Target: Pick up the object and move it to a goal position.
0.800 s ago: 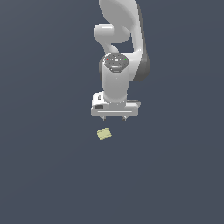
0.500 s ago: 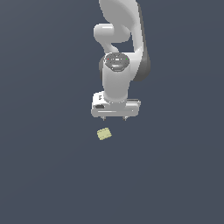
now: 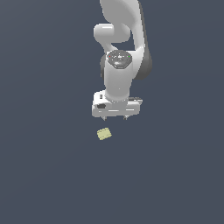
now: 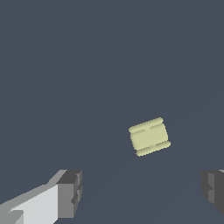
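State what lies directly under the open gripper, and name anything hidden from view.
Under the gripper only bare dark floor shows. The yellow-green block lies ahead of the fingers, not between them. The block's underside is hidden.

A simulated test space is shown, not a real room. An unbroken, flat slate-grey ground (image 3: 43, 175) is rendered across both views, with no walls, furniture or horizon. The white arm (image 3: 120, 65) is drawn with smooth, even shading, and the pale block (image 3: 103, 134) at about its 7 o'clock appears as a plain computer-modelled shape.
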Robot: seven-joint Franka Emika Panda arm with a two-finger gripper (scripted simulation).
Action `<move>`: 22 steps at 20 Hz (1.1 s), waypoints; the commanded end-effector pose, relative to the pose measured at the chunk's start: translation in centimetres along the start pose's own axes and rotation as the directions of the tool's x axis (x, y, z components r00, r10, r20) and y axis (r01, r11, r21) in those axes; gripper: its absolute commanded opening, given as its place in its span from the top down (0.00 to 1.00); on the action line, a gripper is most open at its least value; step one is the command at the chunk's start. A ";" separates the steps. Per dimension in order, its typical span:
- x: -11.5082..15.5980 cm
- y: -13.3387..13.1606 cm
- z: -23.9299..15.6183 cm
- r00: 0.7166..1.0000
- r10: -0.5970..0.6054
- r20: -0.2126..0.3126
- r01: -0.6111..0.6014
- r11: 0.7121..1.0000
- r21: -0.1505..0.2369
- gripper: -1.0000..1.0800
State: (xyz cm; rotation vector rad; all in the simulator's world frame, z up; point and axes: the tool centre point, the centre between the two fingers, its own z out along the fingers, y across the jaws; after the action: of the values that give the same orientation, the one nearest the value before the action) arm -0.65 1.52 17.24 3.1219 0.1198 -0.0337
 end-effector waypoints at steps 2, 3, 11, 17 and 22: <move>0.0 0.1 0.2 1.000 0.017 0.001 -0.017 1.000 0.002 0.04; 0.0 0.1 0.3 1.000 0.026 0.001 -0.026 1.000 0.002 0.04; 0.1 0.5 1.5 0.988 0.153 0.002 -0.153 0.988 0.011 0.04; 0.1 1.1 3.1 0.950 0.311 0.005 -0.311 0.950 0.020 0.04; 0.1 1.8 4.7 0.889 0.458 0.009 -0.458 0.888 0.026 0.04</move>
State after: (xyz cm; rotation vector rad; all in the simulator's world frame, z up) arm -0.51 -0.14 13.07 3.0973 -0.5480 -0.0324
